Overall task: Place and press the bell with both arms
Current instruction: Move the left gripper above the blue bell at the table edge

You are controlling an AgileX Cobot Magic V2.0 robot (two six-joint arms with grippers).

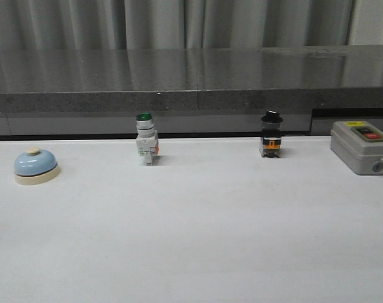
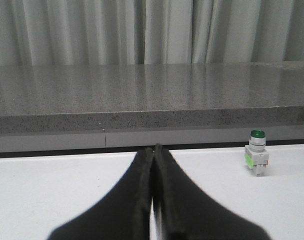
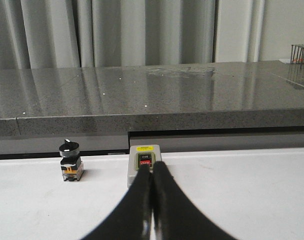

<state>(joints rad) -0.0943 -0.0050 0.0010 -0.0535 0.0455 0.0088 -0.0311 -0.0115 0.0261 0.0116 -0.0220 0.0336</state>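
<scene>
Now the bell stands upright on the white tabletop at the far left side, with its light-blue dome on the cream base and the cream button on top, and nothing touches it. To the right of it, well apart, stands a white switch with a green cap, and further right a switch with a black cap. At the right edge lies a grey control box with a dark and a red button on its upper face. All four things are near the far edge of the tabletop, in front of a dark grey stone ledge and grey curtains. No arm appears in the front view. In the left wrist view the left tool is closed, its two black fingers pressed together with nothing between them, and the green-capped switch stands ahead and to one side. In the right wrist view the right tool is closed and empty too, and it points toward the grey control box, with the black-capped switch beside it.
</scene>
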